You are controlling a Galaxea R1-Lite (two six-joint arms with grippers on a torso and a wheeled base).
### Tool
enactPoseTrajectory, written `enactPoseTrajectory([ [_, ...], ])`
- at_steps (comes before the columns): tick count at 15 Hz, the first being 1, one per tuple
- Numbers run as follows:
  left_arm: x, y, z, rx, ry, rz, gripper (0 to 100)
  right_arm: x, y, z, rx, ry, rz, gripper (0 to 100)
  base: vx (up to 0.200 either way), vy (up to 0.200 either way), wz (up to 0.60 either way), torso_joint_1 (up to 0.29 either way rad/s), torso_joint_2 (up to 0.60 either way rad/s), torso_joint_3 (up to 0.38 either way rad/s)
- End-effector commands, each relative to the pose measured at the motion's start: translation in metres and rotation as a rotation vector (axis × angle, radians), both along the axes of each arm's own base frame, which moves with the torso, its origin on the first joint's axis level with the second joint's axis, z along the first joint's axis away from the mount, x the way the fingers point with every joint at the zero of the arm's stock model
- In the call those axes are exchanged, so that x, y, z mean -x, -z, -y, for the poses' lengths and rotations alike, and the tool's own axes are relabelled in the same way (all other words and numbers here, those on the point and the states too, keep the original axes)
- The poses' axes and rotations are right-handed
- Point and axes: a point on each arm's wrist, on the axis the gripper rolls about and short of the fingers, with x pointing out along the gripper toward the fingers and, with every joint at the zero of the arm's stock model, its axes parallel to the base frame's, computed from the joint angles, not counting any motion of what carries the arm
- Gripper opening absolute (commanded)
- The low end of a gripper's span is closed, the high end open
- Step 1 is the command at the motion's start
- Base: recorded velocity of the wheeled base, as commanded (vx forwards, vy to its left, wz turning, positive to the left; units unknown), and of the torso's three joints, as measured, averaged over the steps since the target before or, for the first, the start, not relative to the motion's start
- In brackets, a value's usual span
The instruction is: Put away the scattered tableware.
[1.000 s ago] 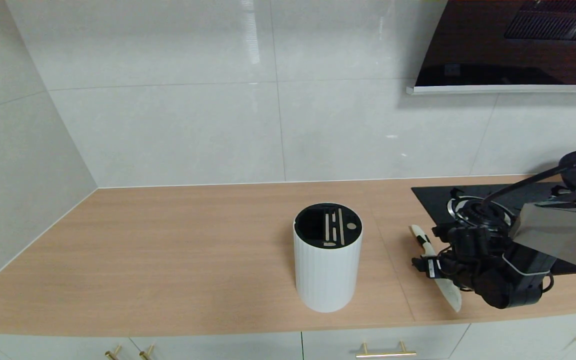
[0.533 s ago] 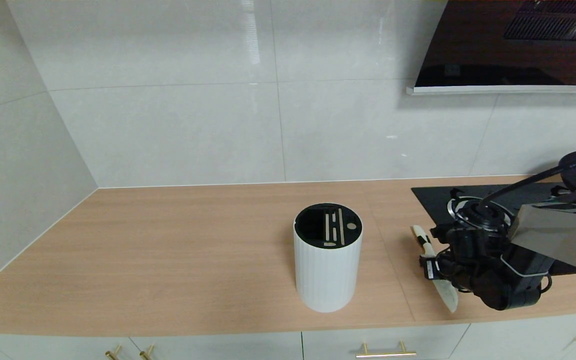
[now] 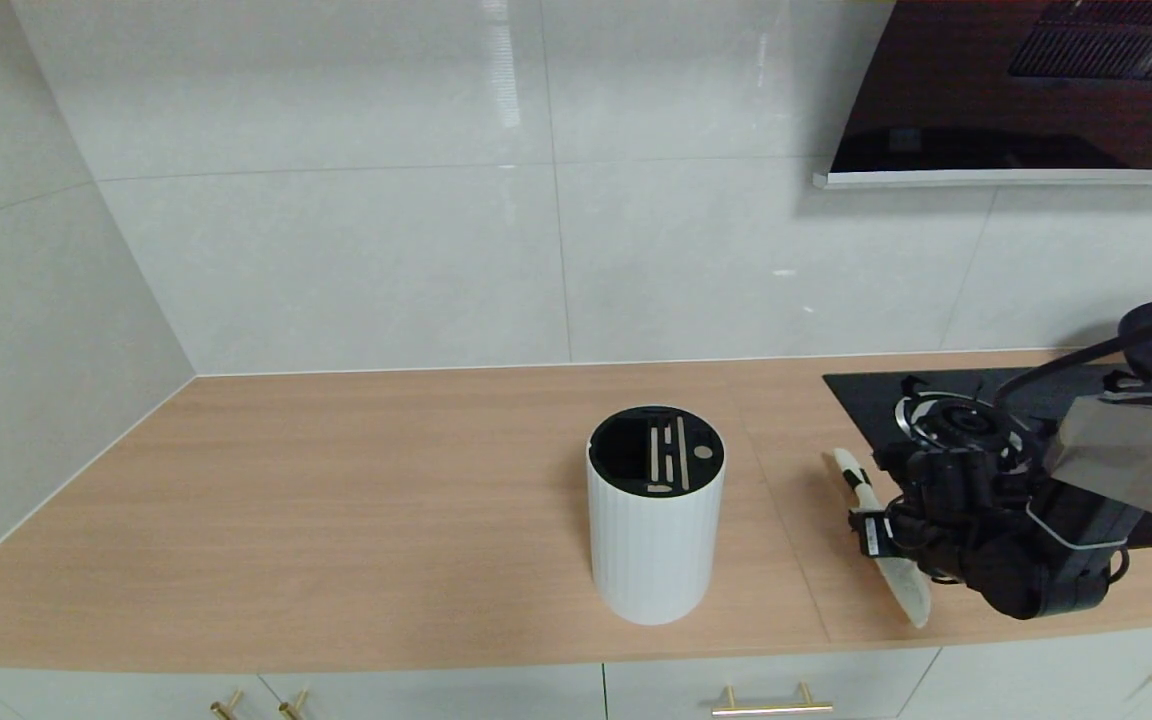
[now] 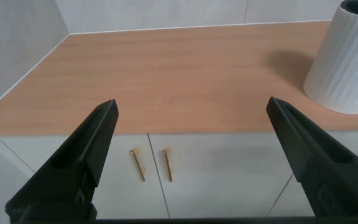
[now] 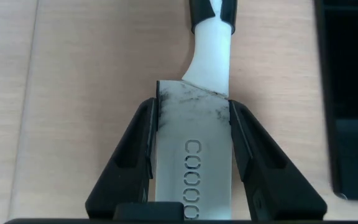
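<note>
A white ribbed knife holder (image 3: 654,530) with a black slotted top stood upright on the wooden tabletop (image 3: 386,500). To the holder's right, well apart from it, was a white-bladed knife (image 3: 854,482). Its white-and-black handle pointed toward the back wall and its blade tip toward the tabletop's front edge. The right hand (image 3: 876,530) was closed on the blade near its heel. In the right wrist view its two black fingers (image 5: 135,155) pressed against the blade's opposite edges, with the handle sticking out beyond them. Whether the knife rested on the tabletop or hung just above it could not be told. Farther right of the holder, past the knife, lay a black hob (image 3: 866,395) with a round burner (image 3: 956,420), and a dark range hood (image 3: 1026,90) hung on the tiled wall above it. The left hand (image 4: 191,107) was to the holder's left, in front of the tabletop's front edge and above the white cabinet doors with their gold handles (image 4: 135,165). Its fingers were spread wide and held nothing.
</note>
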Motion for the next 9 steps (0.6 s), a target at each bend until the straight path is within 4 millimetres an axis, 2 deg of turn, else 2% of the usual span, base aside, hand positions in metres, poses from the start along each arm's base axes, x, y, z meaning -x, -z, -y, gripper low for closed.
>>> enactPoseTrajectory([
  [1,0.0,0.0,0.0,0.0,0.0,-0.001,100,0.011,-0.052,-0.001,-0.021,-0.004,0.117,0,0.0,0.0,0.0,0.0,0.0,0.0],
  [4,0.0,0.0,0.0,-0.003,-0.003,0.0,100,0.024,-0.084,-0.009,-0.032,-0.03,0.185,0,0.0,0.0,0.0,0.0,0.0,0.0],
  [9,0.001,-0.004,-0.001,-0.001,-0.046,0.012,100,0.076,-0.15,-0.046,-0.072,-0.161,0.303,0,0.0,0.0,0.0,0.0,0.0,0.0],
])
